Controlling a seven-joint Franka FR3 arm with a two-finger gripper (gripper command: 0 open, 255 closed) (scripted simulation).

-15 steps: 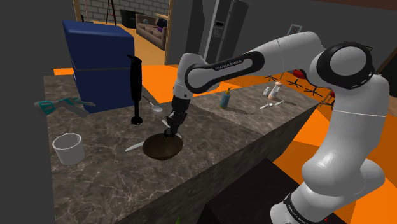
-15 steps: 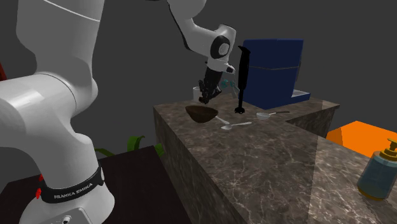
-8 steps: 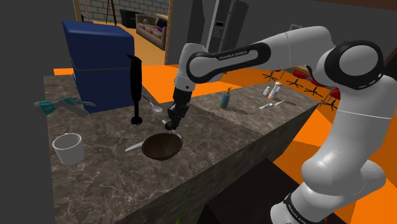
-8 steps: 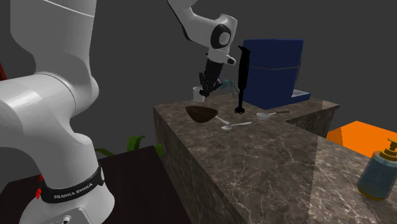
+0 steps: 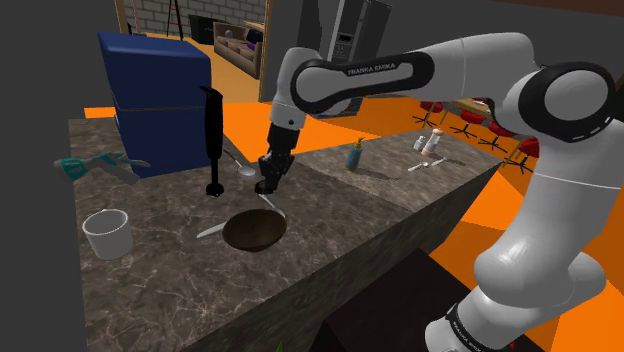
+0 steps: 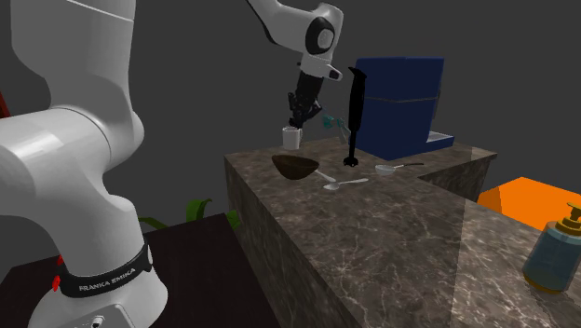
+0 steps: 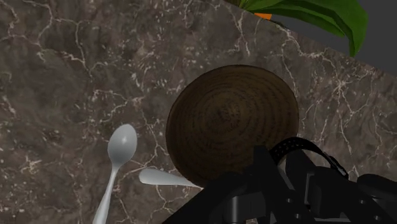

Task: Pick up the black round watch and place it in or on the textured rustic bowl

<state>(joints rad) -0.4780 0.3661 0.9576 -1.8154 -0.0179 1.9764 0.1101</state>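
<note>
All 3 renders are dim, with flat, soft light from above: the white arm (image 5: 545, 200) is bright on its upper faces and grey beneath. The orange floor (image 5: 452, 255) is the strongest patch, saturated and even. The marbled surface (image 5: 330, 215) is evenly lit, its veins crisp and the shadows on it faint. In the wrist view the bowl (image 7: 232, 121) shows sharp rings, while the black tool (image 7: 289, 175) and watch (image 7: 299, 147) merge into 1 dark mass.

your counter (image 5: 350, 215) is dark marble. on it sit a brown bowl (image 5: 254, 230), a white cup (image 5: 107, 233), a spoon (image 7: 118, 159).
</note>
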